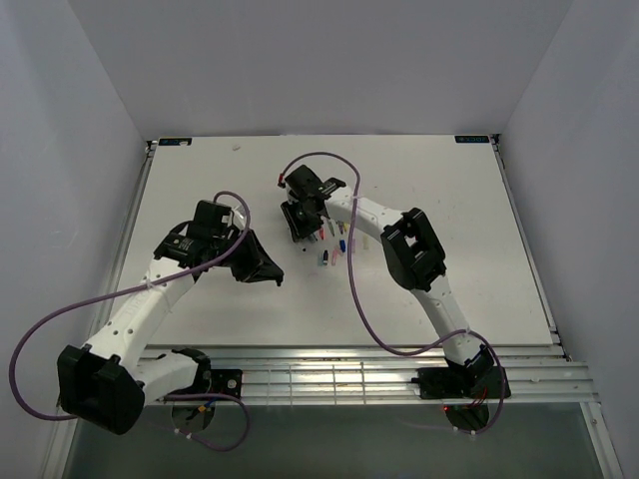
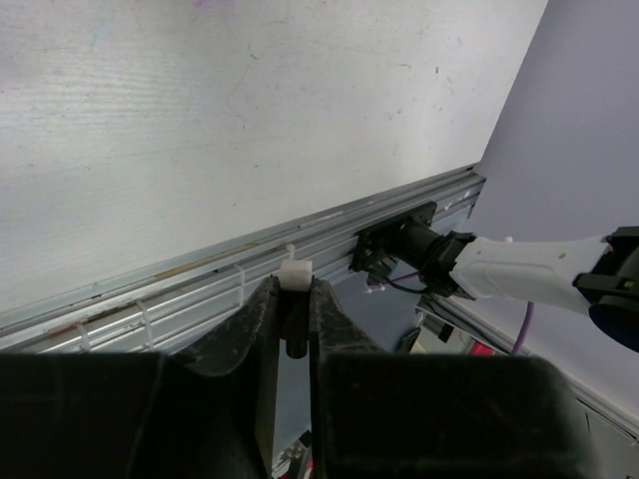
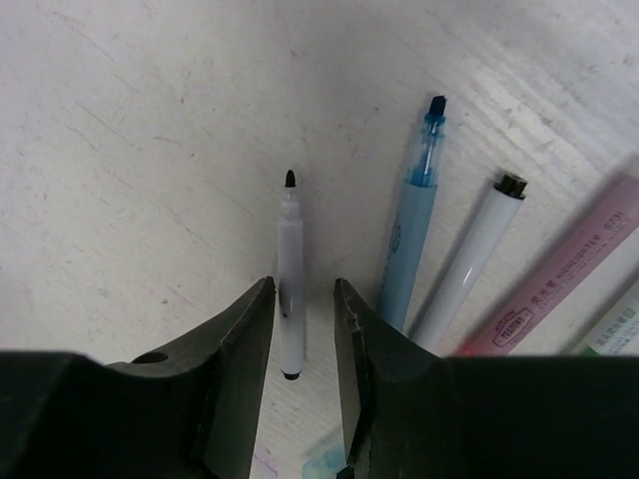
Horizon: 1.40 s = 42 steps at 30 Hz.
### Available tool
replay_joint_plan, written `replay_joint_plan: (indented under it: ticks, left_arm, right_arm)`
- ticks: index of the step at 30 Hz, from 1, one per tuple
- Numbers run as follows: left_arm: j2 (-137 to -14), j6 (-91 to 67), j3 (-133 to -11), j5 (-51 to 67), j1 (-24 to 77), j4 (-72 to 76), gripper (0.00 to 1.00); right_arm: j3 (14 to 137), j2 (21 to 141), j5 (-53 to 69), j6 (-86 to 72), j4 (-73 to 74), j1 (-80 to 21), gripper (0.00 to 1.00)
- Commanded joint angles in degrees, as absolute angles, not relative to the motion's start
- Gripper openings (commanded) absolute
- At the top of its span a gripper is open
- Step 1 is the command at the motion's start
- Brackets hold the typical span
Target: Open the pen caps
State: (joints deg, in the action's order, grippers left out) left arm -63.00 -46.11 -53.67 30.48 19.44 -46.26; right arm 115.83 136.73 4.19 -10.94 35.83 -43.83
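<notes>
Writing: dark print runs along the barrel of the pink pen [image 3: 564, 269] in the right wrist view, but it is too blurred to be read. A pale green label [image 3: 619, 329] is cut off at the 3 o'clock edge, and it is also unreadable.

Right gripper [image 3: 303, 289]: the jaws are held apart and straddle a thin white pen [image 3: 291, 269]. The pen is uncapped, with its black tip pointed to 12 o'clock. A sliver of table [image 3: 120, 150] is seen on each side of the barrel, so no clamping is recorded.

A blue pen [image 3: 409, 239] is noted at 1 o'clock of the jaws, with its tip bare. A second white pen [image 3: 469, 249] lies just beside it at 2 o'clock.

Top view: the pen caps [image 1: 329, 256] are seen as tiny coloured pieces among the pens, at 5 o'clock of the right gripper [image 1: 303, 225].

Left gripper [image 2: 293, 289]: the fingers are drawn close, with only a narrow slit between them. Something small and dark is seen in the slit. It is most likely gripped. In the top view this gripper [image 1: 262, 267] is placed well apart from the pens, at their 9 o'clock.
</notes>
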Motion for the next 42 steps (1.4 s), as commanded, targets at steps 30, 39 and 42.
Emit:
replay_joint_plan:
  ticks: [30,39,42]
  left_arm:
    - [-106.9,-46.6,-77.1,15.2,29.5,-39.9,0.05]
    - [-115.2,-42.6,-82.7,11.6,29.8,-41.5,0.17]
    - [-116.1,-42.1,-83.3,10.9,29.8,-41.7,0.22]
  right_arm:
    - [68.1,68.8,14.5,-19.2,35.4,-30.0,0.52]
    - [60.2,60.7,15.8,-20.0,38.3,-27.9,0.53]
    - [59.4,59.5,16.3,-20.3,38.9,-27.1,0.53]
